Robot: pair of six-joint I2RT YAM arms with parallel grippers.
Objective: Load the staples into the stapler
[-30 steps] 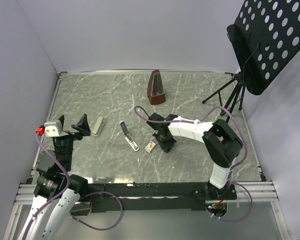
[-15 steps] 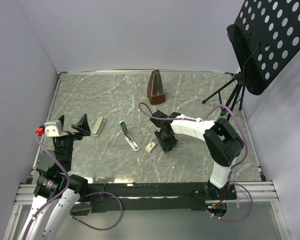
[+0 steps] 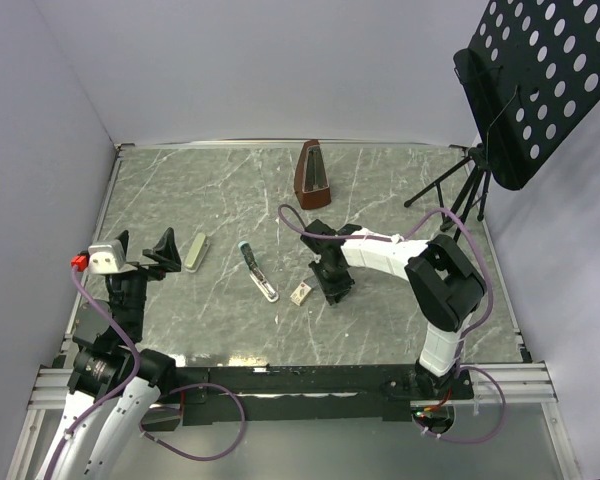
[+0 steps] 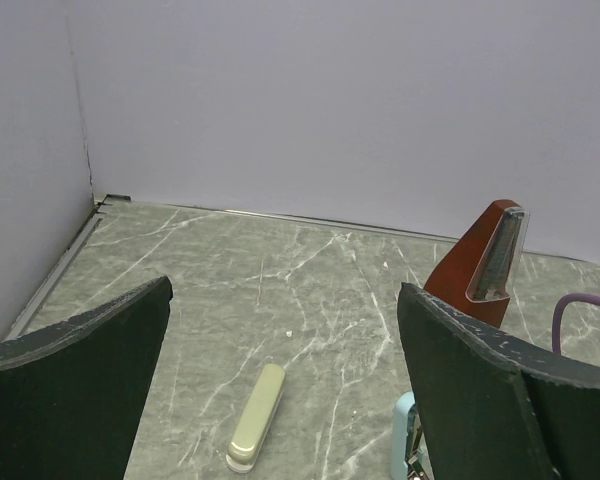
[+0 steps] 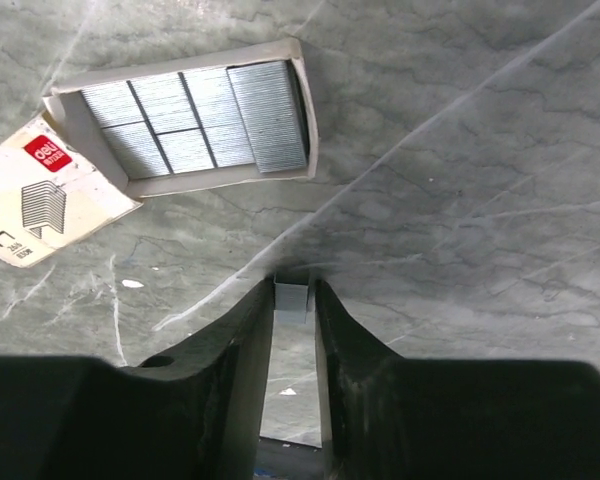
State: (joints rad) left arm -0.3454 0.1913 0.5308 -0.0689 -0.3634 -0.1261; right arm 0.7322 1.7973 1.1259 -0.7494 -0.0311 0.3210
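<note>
Nearest the arms' bases, the left tool [image 3: 143, 247] hangs over the left side of the tabletop [image 3: 400, 200] with its two fingers spread as wide as they go and nothing between them.

Further in, about mid-table, the right tool [image 3: 329, 290] points down at the surface. Its fingers are drawn in to a narrow gap, and the wrist view shows a short grey staple strip [image 5: 292, 298] pinched between the tips, just above the marble.

Just beside that tool, on its left, lies the staple box [image 5: 180, 185]. It is open, with rows of staples [image 5: 195, 120] packed inside, and it rests flat on the tabletop, apart from the fingers.

A little further left lies the stapler [image 3: 258, 270], opened out, its pale teal end pointing away from the arms and its silver rail running back toward them. It is near the box but not touching it.

Left again, and slightly further off, a cream oblong piece [image 3: 195, 251] lies flat.

Toward the far wall stands a brown metronome [image 3: 313, 175], upright. In the far right corner is a black music stand [image 3: 540, 80].
</note>
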